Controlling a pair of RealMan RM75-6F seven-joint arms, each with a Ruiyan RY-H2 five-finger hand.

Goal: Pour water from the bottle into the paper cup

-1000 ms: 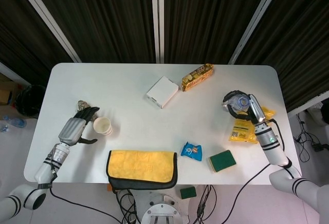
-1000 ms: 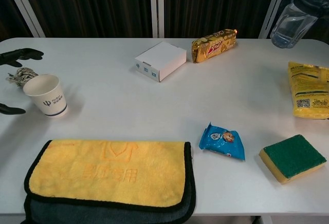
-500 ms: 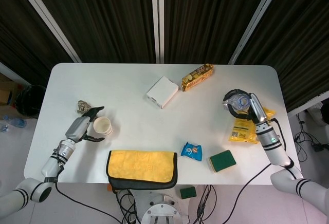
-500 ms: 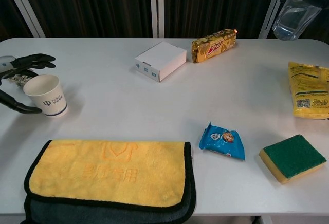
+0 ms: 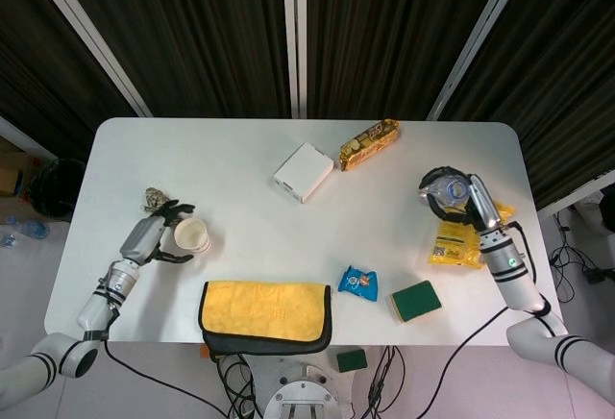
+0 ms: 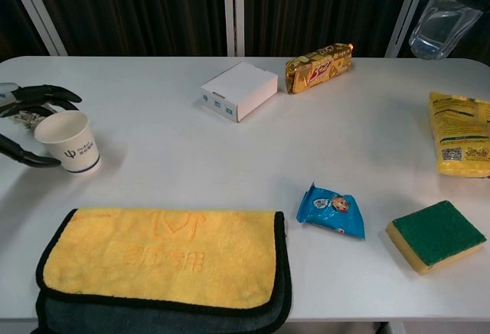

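The white paper cup [image 5: 192, 236] [image 6: 70, 142] stands upright near the table's left edge. My left hand [image 5: 152, 235] [image 6: 29, 104] is beside it, fingers curved behind the cup and thumb in front, small gaps showing between them and the cup wall. At the far right my right hand [image 5: 468, 204] holds the clear water bottle [image 5: 444, 189] [image 6: 442, 25] raised above the table. In the chest view only the bottle's lower part shows, in the top right corner, well away from the cup.
A white box [image 5: 304, 171] and a yellow snack bar [image 5: 369, 143] lie at the back middle. A yellow packet [image 5: 459, 242], green sponge [image 5: 415, 300] and blue wrapper [image 5: 359, 283] lie at the right. A yellow cloth [image 5: 266, 315] covers the front edge. A crumpled wrapper [image 5: 153, 197] lies behind the cup.
My left hand has moved in toward the cup and its fingers now curve around it. The raised bottle has hardly moved.
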